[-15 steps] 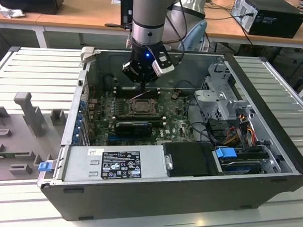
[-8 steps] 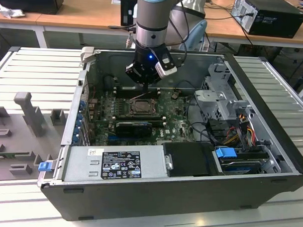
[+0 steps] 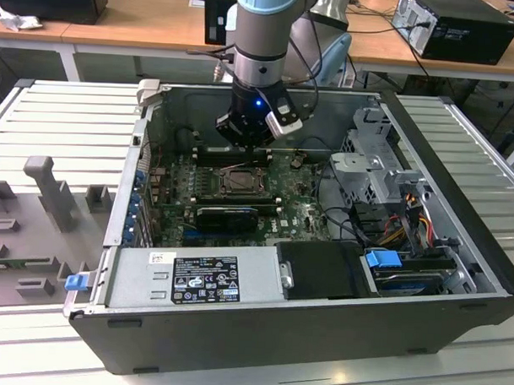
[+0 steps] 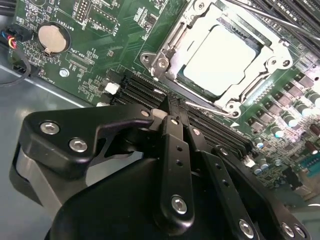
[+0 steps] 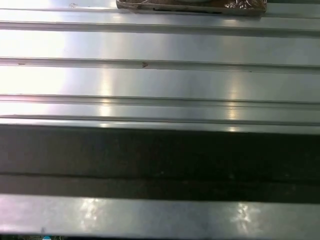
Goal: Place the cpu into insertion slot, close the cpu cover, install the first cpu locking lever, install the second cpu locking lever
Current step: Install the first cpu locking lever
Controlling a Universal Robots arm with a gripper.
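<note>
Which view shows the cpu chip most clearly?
The second wrist view: the pale square metallic cpu chip lies close and bright. The exterior view shows it tiny; the first wrist view faces ribbed metal.

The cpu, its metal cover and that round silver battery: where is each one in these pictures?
cpu (image 4: 220,60): second wrist view, middle of its pale face.
cpu cover (image 4: 175,42): second wrist view, silver frame edge beside the chip.
coin battery (image 4: 52,39): second wrist view, centre of the disc.
</note>
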